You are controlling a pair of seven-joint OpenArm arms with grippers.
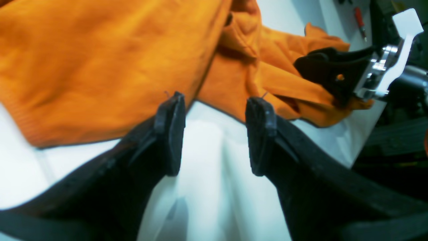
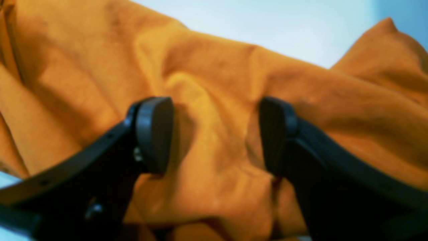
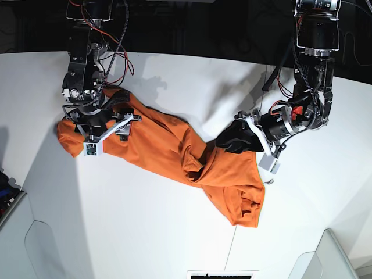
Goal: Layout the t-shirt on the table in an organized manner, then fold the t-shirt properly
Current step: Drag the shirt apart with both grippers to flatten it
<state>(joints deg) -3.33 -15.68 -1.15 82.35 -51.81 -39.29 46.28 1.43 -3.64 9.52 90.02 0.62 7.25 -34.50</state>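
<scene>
Basically you're at the start: the shirt [image 3: 174, 152] lies bunched and twisted in a diagonal strip across the white table [image 3: 174, 232], not spread, no fold made. Left jaws [image 1: 215, 132] stand apart at its edge over bare table, holding nothing; right jaws [image 2: 216, 134] stand apart over a ridge of cloth, not clamped. Table is smooth, with a thin seam, dark room behind.

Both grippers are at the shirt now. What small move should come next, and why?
Probably advance the left gripper down onto the cloth, then close it, while the right stays open. The t-shirt still lies crumpled in a diagonal strip on the table, so it needs spreading. The left gripper, also open, sits at the fabric edge over bare table and should advance first.
</scene>
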